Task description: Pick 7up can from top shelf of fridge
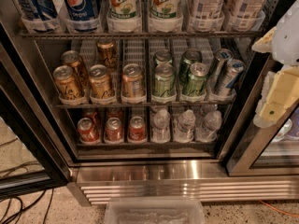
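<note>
Two white 7up cans (124, 3) (164, 3) stand side by side in clear trays at the middle of the top shelf (140, 33), a wire rack in the open fridge (187, 171). Only their lower parts show; the tops are cut off by the frame. Blue Pepsi cans (80, 3) stand to their left and white-labelled cans (205, 3) to their right. My gripper (259, 83), white with cream fingers (280, 94), hangs at the right edge in front of the door post. It is well right of the 7up cans and lower, open and holding nothing.
The middle rack holds gold cans (100, 80), green cans (164, 78) and silver cans (229, 76). Below them are red cans (113, 129) and water bottles (185, 125). The black door (23, 139) stands open at the left. A clear plastic bin (154, 213) and cables (18, 204) lie on the floor.
</note>
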{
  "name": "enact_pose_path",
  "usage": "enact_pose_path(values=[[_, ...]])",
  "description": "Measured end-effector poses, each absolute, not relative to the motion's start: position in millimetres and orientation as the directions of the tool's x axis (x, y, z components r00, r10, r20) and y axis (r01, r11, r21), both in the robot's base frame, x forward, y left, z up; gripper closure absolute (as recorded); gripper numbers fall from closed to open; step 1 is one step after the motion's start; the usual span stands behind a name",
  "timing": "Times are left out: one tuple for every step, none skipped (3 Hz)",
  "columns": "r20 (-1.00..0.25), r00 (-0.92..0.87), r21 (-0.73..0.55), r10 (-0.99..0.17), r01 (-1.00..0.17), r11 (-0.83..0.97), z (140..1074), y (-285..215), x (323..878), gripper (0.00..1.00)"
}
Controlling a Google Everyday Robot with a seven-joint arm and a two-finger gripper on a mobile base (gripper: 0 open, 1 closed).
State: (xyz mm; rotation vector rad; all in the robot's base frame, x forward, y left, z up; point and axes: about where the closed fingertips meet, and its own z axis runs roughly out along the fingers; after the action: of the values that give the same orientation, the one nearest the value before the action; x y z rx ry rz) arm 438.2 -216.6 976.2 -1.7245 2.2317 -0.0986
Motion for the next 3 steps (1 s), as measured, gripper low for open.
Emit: enact_pose_path(values=[[-0.207, -0.221, -0.246, -0.953, -0.931, 0.27, 976.3, -216.5, 438.1, 0.0], [-0.268, -0.21, -0.241, -0.94, -0.93, 0.277, 979.4, -204.0, 431.9, 0.0], [-0.395, -0.207, -0.221, -0.895, -0.924, 0.312, 980.9, -174.0, 416.3, 0.0]])
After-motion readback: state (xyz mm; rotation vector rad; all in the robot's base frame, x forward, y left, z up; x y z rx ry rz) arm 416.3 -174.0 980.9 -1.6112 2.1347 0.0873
